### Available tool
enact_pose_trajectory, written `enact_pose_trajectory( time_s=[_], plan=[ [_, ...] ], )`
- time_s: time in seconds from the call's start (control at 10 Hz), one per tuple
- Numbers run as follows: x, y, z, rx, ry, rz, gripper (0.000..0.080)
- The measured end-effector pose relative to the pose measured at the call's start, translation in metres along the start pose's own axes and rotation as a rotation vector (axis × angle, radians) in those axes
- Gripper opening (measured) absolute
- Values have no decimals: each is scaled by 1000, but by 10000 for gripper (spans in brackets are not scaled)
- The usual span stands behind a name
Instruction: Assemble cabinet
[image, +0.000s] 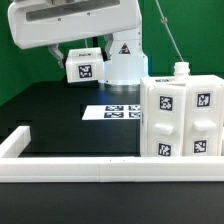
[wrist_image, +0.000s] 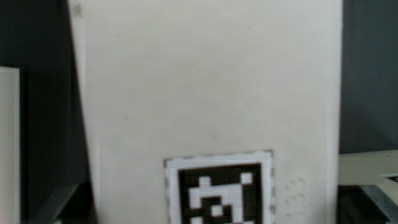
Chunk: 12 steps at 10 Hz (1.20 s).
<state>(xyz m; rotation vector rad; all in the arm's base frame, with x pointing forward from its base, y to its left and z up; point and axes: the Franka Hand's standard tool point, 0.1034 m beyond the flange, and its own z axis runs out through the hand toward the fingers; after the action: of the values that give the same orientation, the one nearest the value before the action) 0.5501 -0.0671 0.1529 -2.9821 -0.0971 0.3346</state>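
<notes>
The cabinet (image: 181, 118), a big white box with tag markers on its faces and a small knob on top, stands on the black table at the exterior view's right. My gripper (image: 80, 62) hangs above the table at the back left, apart from the cabinet. It is shut on a white tagged box (image: 82, 69), held clear of the table. In the wrist view this box (wrist_image: 205, 90) fills the space between my dark fingers (wrist_image: 61, 206), with its tag (wrist_image: 221, 190) near the jaws.
The marker board (image: 118, 111) lies flat on the table just left of the cabinet. A long low white border rail (image: 95, 171) runs along the front and turns back at the exterior view's left (image: 14, 144). The arm's white base (image: 125, 60) stands behind.
</notes>
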Motion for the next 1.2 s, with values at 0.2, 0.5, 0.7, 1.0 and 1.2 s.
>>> enact_pose_trajectory(
  time_s=[0.2, 0.5, 0.7, 1.0, 1.2],
  plan=[
    [16, -32, -22, -16, 1, 2, 557],
    [35, -58, -41, -36, -10, -24, 557],
    [35, -58, -40, -36, -11, -23, 557],
    [42, -76, -49, -55, -16, -9, 557],
    [57, -107, -55, -61, -16, -18, 557]
  ],
)
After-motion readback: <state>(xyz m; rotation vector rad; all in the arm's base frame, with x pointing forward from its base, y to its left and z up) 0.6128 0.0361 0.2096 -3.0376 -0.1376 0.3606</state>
